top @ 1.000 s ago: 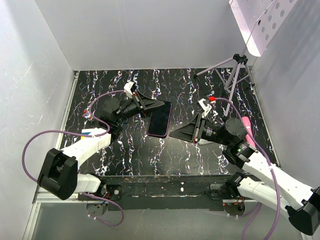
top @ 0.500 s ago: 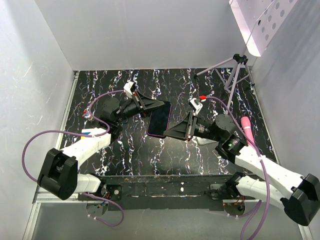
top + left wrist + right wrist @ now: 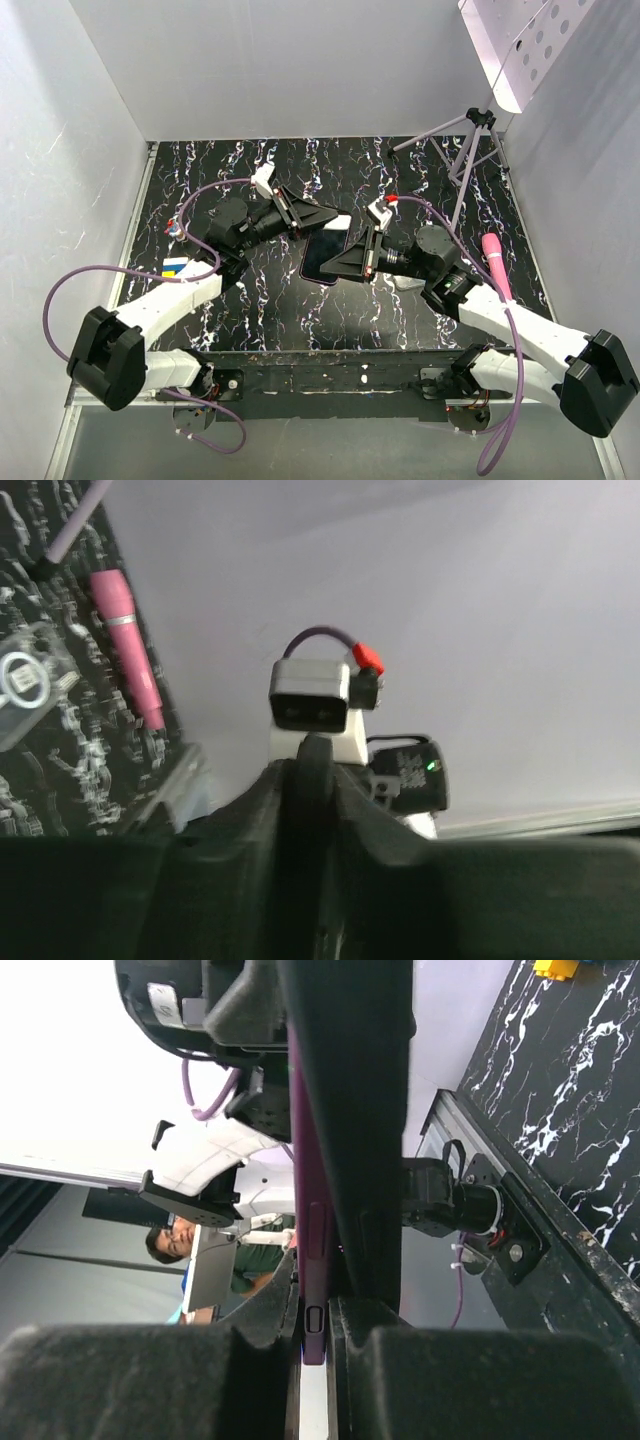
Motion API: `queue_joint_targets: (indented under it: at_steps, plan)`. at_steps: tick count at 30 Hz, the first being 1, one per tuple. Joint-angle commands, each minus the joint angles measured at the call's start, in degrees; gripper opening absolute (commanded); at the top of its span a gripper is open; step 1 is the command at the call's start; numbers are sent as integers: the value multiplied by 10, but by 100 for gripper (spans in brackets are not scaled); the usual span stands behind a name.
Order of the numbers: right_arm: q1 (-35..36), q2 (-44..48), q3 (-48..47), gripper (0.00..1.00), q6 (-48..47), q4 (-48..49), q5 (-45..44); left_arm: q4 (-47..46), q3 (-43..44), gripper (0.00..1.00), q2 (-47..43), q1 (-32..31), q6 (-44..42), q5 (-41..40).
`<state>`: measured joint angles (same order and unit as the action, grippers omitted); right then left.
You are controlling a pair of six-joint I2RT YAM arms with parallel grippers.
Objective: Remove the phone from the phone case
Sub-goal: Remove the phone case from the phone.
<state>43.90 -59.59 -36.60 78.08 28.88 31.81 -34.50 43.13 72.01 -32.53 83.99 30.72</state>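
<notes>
The phone (image 3: 317, 262), dark-faced with a thin magenta-red rim, hangs above the table between both arms. My left gripper (image 3: 335, 220) is opening at its far end. My right gripper (image 3: 333, 268) is shut on the near end. The right wrist view shows the rim (image 3: 312, 1210) with a side button clamped between the gripper's (image 3: 315, 1312) pads. A broad black face (image 3: 350, 1110) runs beside the rim. I cannot tell the phone case apart from the phone.
The table (image 3: 260, 300) is black marble-patterned with white walls around it. A pink flashlight (image 3: 494, 262) lies at the right, a small tripod (image 3: 470, 150) stands at the back right, and a yellow-and-blue block (image 3: 175, 266) sits at the left.
My right arm swung left to the phone and its jaws shut on the near end. The left arm shifted slightly right, carrying the phone with it.
</notes>
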Motion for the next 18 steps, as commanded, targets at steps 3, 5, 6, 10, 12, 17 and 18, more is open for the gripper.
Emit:
queue_joint_targets:
  at_steps: [3, 5, 6, 10, 12, 17, 18]
  plan:
    - [-27, 47, 32, 1, 8, 67, -51, 229, 63, 59, -72, -7, -183, 41]
    - [-37, 68, 41, 1, 15, 69, -48, 304, 85, 90, -81, 1, -245, 29]
    - [-43, 77, 46, 1, 17, 67, -45, 341, 101, 98, -84, 5, -275, 19]
    - [-81, 125, 54, 1, 24, 43, -30, 538, 175, 98, -100, 13, -412, -73]
    - [-105, 149, 56, 1, 23, 21, -24, 585, 192, 100, -110, 12, -461, -117]
    - [-159, 190, 53, 1, 29, -15, 0, 516, 144, 87, -144, 12, -459, -34]
    - [-169, 194, 50, 1, 32, -15, 6, 470, 122, 86, -152, 12, -438, 22]
